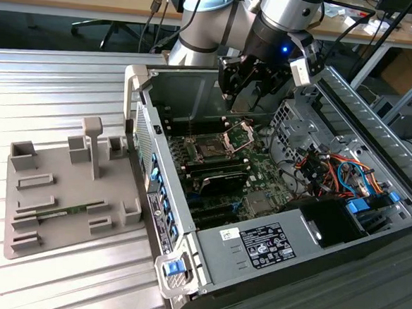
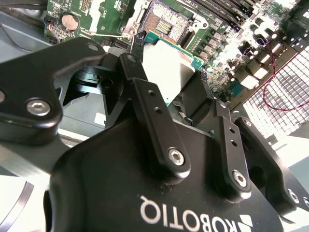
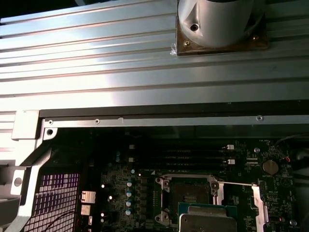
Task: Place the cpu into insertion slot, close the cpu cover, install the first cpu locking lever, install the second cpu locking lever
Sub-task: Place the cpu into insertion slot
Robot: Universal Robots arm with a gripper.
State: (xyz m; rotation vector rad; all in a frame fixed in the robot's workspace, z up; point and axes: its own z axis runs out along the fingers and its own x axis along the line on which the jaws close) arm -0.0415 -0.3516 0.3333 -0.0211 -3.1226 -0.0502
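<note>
- The cpu [image 2: 166,72] is up in the air, pinched by its edges, silver top facing the second wrist view.
- The claw [image 1: 247,90] is clamped on the chip and hangs inside the open pc case [image 1: 186,89].
- The insertion slot [image 3: 186,193] sits bare just beyond the chip. In both wrist views the chip overlaps only one edge of it, so I'd say it's off to one side and not seated.
- The chip's sides look about square with the slot's sides.
- The memory slots [image 3: 193,157] lie on the slot's far side from the chip, all on the green motherboard [image 1: 261,169].
- The case rests on a ribbed metal table [image 1: 55,80], with a grey parts tray [image 1: 66,233] toward the exterior view's left.
</note>
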